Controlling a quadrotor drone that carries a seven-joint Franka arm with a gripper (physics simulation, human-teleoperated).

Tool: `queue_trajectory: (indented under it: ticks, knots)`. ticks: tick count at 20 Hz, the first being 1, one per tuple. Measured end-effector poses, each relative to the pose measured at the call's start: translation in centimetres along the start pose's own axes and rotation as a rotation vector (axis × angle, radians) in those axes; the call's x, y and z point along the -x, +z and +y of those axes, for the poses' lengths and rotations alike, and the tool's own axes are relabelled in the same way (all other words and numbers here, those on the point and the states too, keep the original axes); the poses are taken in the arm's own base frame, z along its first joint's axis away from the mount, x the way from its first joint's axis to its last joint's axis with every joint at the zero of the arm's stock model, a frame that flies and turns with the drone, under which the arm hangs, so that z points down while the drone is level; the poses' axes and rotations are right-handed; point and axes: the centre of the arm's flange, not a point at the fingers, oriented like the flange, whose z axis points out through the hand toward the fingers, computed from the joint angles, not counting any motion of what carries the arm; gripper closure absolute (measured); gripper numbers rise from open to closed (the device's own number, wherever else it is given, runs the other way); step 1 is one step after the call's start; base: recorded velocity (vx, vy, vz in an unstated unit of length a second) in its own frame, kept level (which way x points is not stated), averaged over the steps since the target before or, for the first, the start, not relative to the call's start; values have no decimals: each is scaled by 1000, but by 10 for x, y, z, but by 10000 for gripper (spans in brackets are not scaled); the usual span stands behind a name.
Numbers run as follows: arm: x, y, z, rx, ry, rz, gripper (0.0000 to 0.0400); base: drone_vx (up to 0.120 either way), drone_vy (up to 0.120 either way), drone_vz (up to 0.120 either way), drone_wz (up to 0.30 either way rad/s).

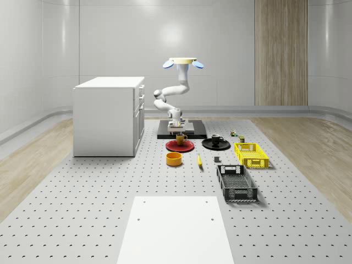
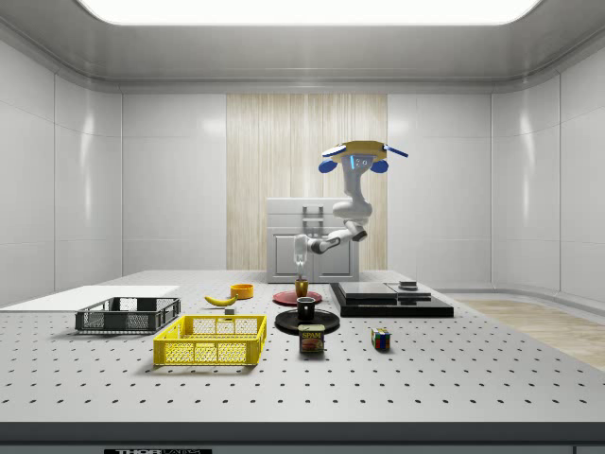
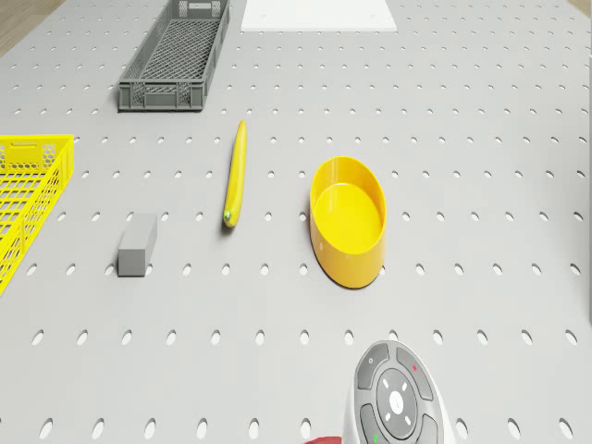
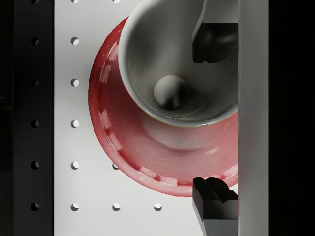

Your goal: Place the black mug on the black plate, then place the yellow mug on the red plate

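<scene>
Mug one: small black mug (image 1: 216, 138) sits on round black plate (image 1: 216, 144), so first step looks done.
Mug two: yellow-brown mug (image 1: 181, 138) rests on round red plate (image 1: 180, 146).
Pincer: gripper (image 4: 214, 115) released, fingers spread either side of mug rim (image 4: 170, 59).
Drone: quadrotor (image 1: 183, 62) hovers above plates.
Left: likely only the retreat.

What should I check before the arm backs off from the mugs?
1. Black mug on black plate: ok.
2. Yellow mug upright on red plate: ok.
3. Gripper open, fingers not clamping the yellow mug: ok.
4. Fingertips clear of the mug rim for a straight lift: cannot tell. In the wrist view one finger overlaps the mug's opening; the side view suggests a small gap.
5. Drone hovering behind the plates, apart from the cabinet: ok.
</scene>
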Motion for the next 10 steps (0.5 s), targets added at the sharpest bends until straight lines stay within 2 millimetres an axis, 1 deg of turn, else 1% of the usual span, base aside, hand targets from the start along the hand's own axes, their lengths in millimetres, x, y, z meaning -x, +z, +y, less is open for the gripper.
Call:
queue_trajectory:
  ticks: [4,10]
  knots:
    - [0,-15,0,0,0,0,15,0,0,0,0]
    - [0,-25,0,0,0,0,4,0,0,0,0]
